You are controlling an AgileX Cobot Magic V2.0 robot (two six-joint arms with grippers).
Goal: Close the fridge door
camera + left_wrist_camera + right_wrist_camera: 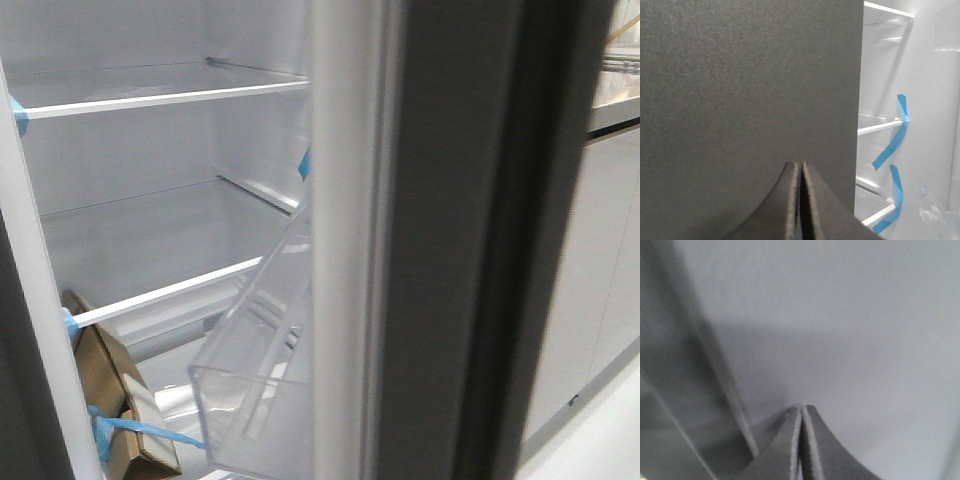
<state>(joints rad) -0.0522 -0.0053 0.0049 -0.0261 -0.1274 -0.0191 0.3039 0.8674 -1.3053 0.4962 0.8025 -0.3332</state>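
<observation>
In the front view the fridge door (470, 240) stands open at the right, edge-on and close. I see its dark seal edge, its white inner lining (340, 200) and a clear bin (260, 370). No gripper shows in that view. My left gripper (800, 164) is shut and empty, its tips at or near a flat matte dark grey panel (740, 85); I cannot tell whether this panel is the door. My right gripper (801, 407) is shut and empty, close to a smooth light grey surface (850, 325) that I cannot identify.
The fridge interior (150, 210) holds white-edged shelves with blue tape (18, 112) at their ends and a cardboard box (110, 400) low on the left. Taped shelves (880, 125) also show in the left wrist view. Light grey cabinet doors (600, 260) stand at the far right.
</observation>
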